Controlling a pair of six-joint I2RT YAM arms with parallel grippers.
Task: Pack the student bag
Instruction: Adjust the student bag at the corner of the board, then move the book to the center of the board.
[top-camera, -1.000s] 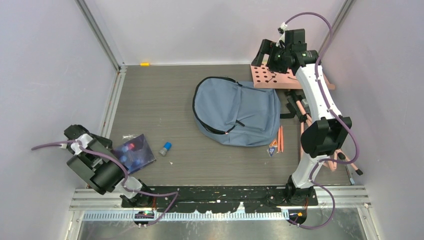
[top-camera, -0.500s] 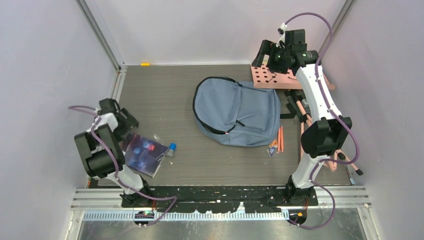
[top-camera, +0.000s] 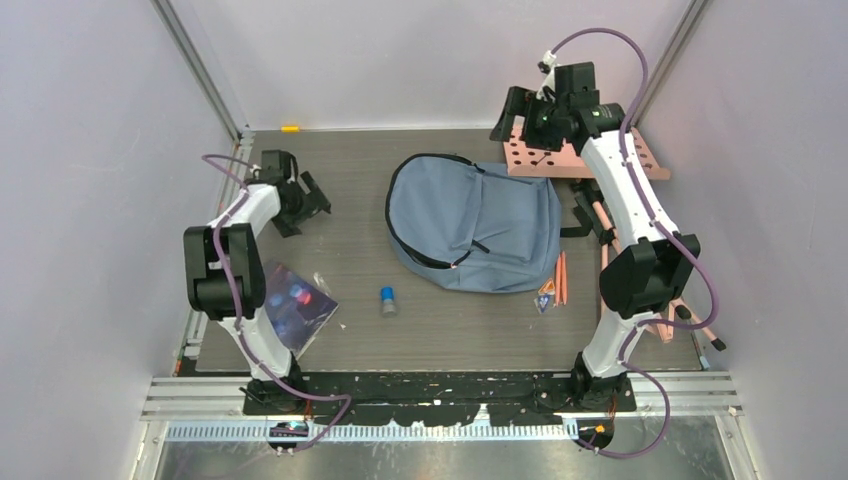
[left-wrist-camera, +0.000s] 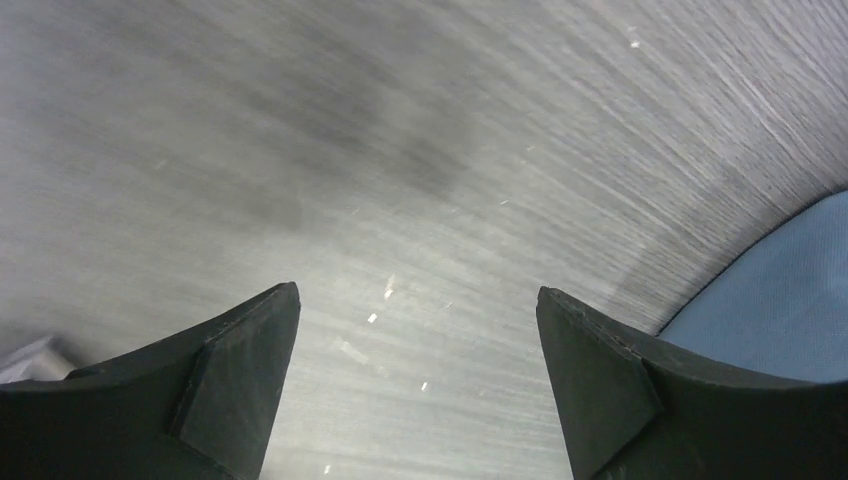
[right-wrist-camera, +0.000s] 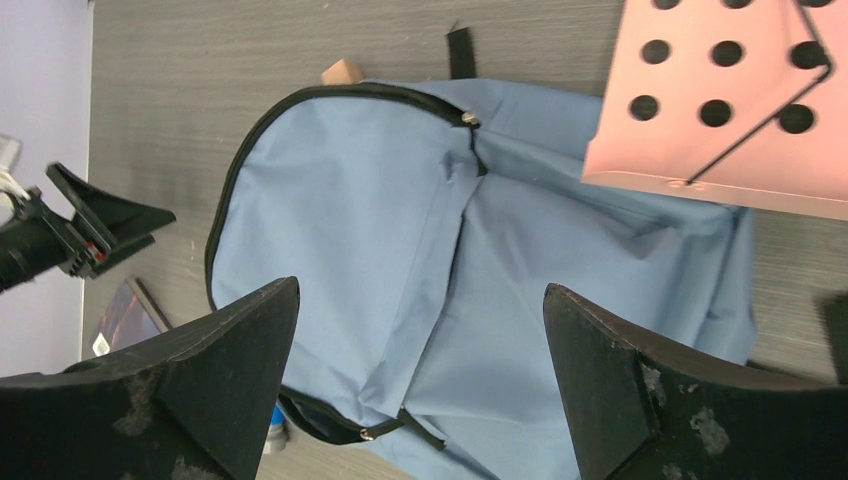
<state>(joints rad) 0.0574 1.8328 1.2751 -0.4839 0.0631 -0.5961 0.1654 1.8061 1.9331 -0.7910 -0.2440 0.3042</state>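
Note:
The student bag (top-camera: 470, 225), grey-blue with dark zipper lines, lies flat in the middle of the table. My left gripper (top-camera: 303, 203) hovers open and empty over bare table to the left of the bag. In the left wrist view the gripper (left-wrist-camera: 418, 300) has only wood grain between its fingers, with the bag's edge (left-wrist-camera: 780, 300) at the right. My right gripper (top-camera: 520, 115) hangs open high above the bag's back right end. In the right wrist view the gripper (right-wrist-camera: 420, 290) looks down on the bag (right-wrist-camera: 400, 230) and holds nothing.
A dark-covered book (top-camera: 295, 305) lies front left, a small blue-capped bottle (top-camera: 387, 300) beside it. A pink perforated board (top-camera: 570, 155) overlaps the bag's back right corner. Orange pencils (top-camera: 560, 275) and more pink sticks lie right of the bag, near the right arm.
My left arm has swung from the front left, by the book, to the back left, still open. The book shifted and the bottle rolled right. The right gripper crept slightly left.

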